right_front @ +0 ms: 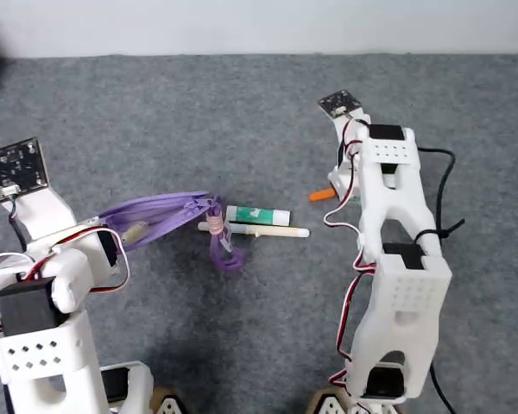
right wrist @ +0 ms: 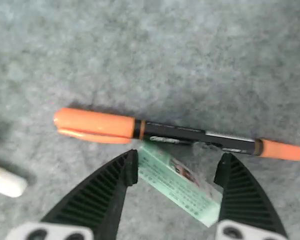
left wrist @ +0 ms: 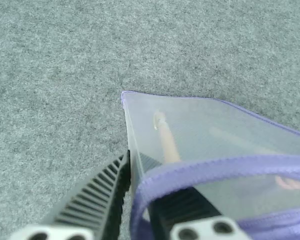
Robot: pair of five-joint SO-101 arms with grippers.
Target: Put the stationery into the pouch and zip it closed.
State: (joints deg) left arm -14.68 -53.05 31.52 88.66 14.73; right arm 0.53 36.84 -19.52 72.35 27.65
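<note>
A translucent pouch [right_front: 168, 216] with purple zip trim lies left of centre, its purple pull loop [right_front: 227, 254] trailing toward the front. My left gripper [right_front: 112, 237] is shut on the pouch's left end; in the left wrist view the pouch wall [left wrist: 205, 135] is pinched between its fingers [left wrist: 102, 192], and a beige stick [left wrist: 166, 142] shows inside. A green-and-white glue stick [right_front: 257, 214] and a white pen [right_front: 257, 230] lie just right of the pouch. My right gripper [right wrist: 179, 162] is open over a pale green packet [right wrist: 182, 185], close to an orange marker [right wrist: 175, 132].
Grey carpet-like cloth [right_front: 198, 112] covers the table. The marker's orange tip [right_front: 321, 195] pokes out beside the right arm [right_front: 388, 198]. The white pen's end [right wrist: 5, 181] shows in the right wrist view. Free cloth stretches toward the back.
</note>
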